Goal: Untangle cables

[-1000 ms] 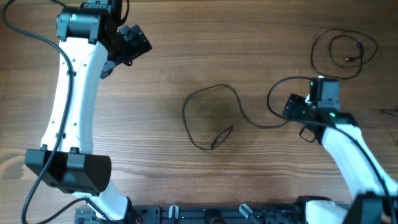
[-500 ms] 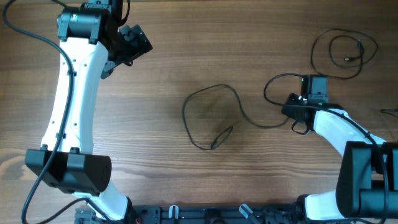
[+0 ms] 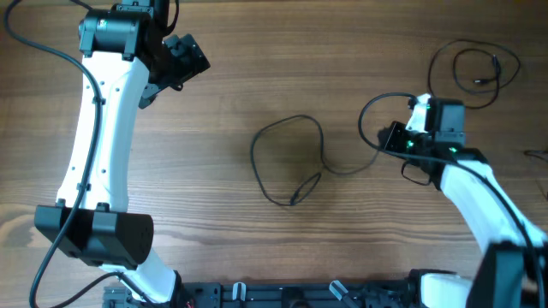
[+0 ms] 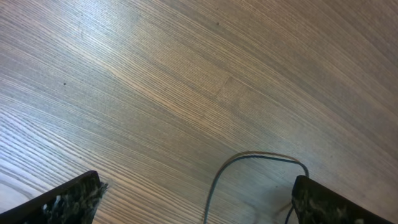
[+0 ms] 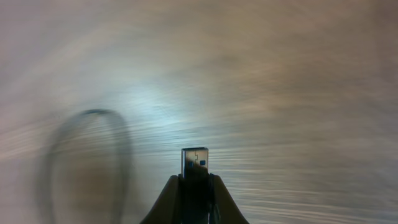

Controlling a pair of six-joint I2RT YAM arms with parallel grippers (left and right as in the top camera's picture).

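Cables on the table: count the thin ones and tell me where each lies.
2. One cable loops across the table's middle, its plug clamped in the right pincer. The other cable lies coiled near the far right corner. Stretches beneath the right arm may be hidden.

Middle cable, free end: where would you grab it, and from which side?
Probably the small plug end of the middle cable, from straight above, fingers across it. It lies flat and curled back in a small loop on the table, clear of the right gripper, which is shut on the USB plug.
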